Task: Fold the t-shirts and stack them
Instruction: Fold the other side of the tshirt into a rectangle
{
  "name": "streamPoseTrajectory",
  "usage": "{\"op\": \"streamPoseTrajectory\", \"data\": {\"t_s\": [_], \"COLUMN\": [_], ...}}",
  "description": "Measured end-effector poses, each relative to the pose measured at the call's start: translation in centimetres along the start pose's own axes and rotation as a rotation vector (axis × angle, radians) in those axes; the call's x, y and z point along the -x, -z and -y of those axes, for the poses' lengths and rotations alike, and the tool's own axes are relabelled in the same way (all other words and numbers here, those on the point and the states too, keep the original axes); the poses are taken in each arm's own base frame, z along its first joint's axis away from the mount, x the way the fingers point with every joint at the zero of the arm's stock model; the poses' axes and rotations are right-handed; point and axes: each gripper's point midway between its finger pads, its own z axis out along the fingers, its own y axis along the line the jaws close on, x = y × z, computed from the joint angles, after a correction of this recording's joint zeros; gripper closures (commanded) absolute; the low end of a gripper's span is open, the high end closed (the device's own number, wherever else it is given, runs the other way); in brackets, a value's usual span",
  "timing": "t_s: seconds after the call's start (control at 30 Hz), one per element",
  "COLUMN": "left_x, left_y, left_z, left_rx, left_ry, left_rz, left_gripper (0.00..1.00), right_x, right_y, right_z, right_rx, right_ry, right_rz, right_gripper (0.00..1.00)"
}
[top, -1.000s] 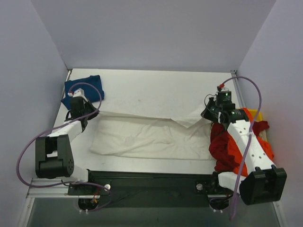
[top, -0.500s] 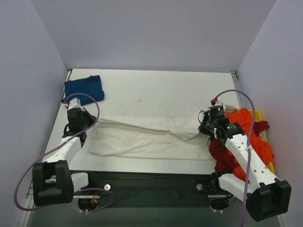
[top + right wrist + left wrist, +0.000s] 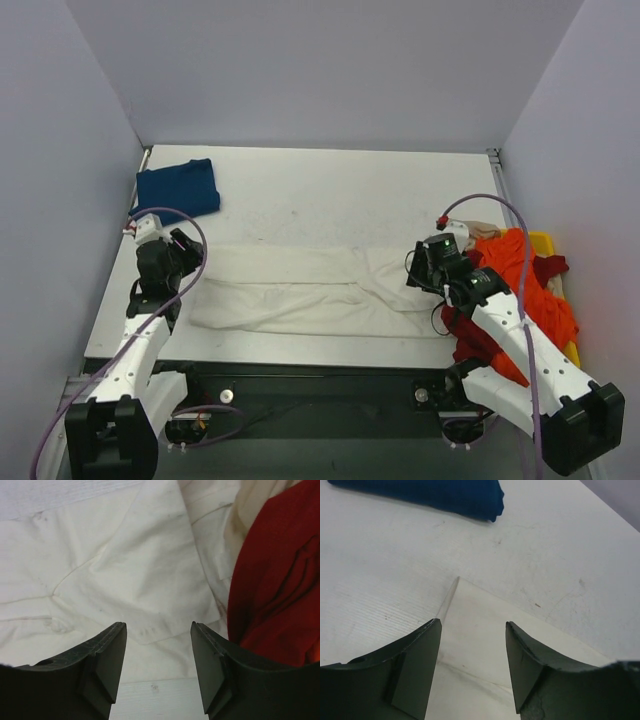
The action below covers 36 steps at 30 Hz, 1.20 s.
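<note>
Top view first. A cream t-shirt [image 3: 300,290] is laid out as a long, rumpled band across the near half of the white tabletop [image 3: 330,190], with soft folds and a loose flap towards its right end. A dark blue t-shirt [image 3: 178,188] is parked at the far left corner, folded into a neat, flattish rectangle. On the right edge, an orange t-shirt [image 3: 520,270] and a dark red t-shirt [image 3: 478,330] are heaped together in a crumpled pile, with a bit of beige cloth [image 3: 485,228] poking out at the far side and a yellow bin [image 3: 545,240] partly buried behind. The left pincer [image 3: 186,252] is placed at the cream shirt's left end and the right pincer [image 3: 412,272] at its right end.

Left wrist view: the left pincer [image 3: 473,625] is seen with its dark, wedge-shaped jaws spread apart and nothing gripped. A flat, sharp corner of the cream shirt [image 3: 480,605] is framed between them, lying smooth on the faintly scuffed tabletop [image 3: 385,565]. The blue shirt [image 3: 445,495] is seen at the far edge.

Right wrist view: the right pincer [image 3: 157,626] is also spread wide and empty. Below it, layered cream cloth [image 3: 125,565] with stitched hems and creases is seen, and the dark red shirt [image 3: 270,580] is bunched just to the right, touching it.
</note>
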Motion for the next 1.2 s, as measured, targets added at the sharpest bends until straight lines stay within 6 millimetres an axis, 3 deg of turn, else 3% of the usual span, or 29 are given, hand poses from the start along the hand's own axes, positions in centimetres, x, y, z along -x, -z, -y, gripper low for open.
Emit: {"op": "streamPoseTrajectory", "data": {"t_s": [0.1, 0.23, 0.47, 0.6, 0.7, 0.87, 1.2], "left_x": [0.4, -1.3, -6.0, -7.9, -8.1, -7.1, -7.8], "left_y": [0.7, 0.7, -1.8, -2.9, -3.3, -3.5, -4.3], "left_z": [1.6, 4.3, 5.6, 6.1, 6.1, 6.8, 7.3], "left_rx": [-0.053, -0.142, -0.202, -0.239, -0.262, -0.297, -0.323], "left_ry": [-0.021, -0.073, -0.098, -0.077, -0.057, -0.038, -0.022], "left_rz": [0.025, -0.018, -0.179, -0.254, -0.268, -0.237, -0.258], "left_gripper": [0.34, 0.32, 0.29, 0.29, 0.29, 0.28, 0.28], "right_x": [-0.2, -2.5, -8.2, -11.0, -11.1, -9.4, -8.3], "right_y": [0.9, 1.1, -1.4, -2.8, -3.7, -4.6, -5.4], "right_z": [-1.9, -5.1, -9.5, -10.5, -10.8, -10.9, -8.7], "right_rx": [0.072, 0.224, 0.342, 0.326, 0.291, 0.226, 0.083], "right_ry": [0.048, 0.103, 0.208, 0.270, 0.275, 0.273, 0.298], "right_rz": [0.033, 0.018, -0.169, -0.262, -0.281, -0.230, -0.186], "right_gripper": [0.52, 0.55, 0.57, 0.59, 0.60, 0.61, 0.61]}}
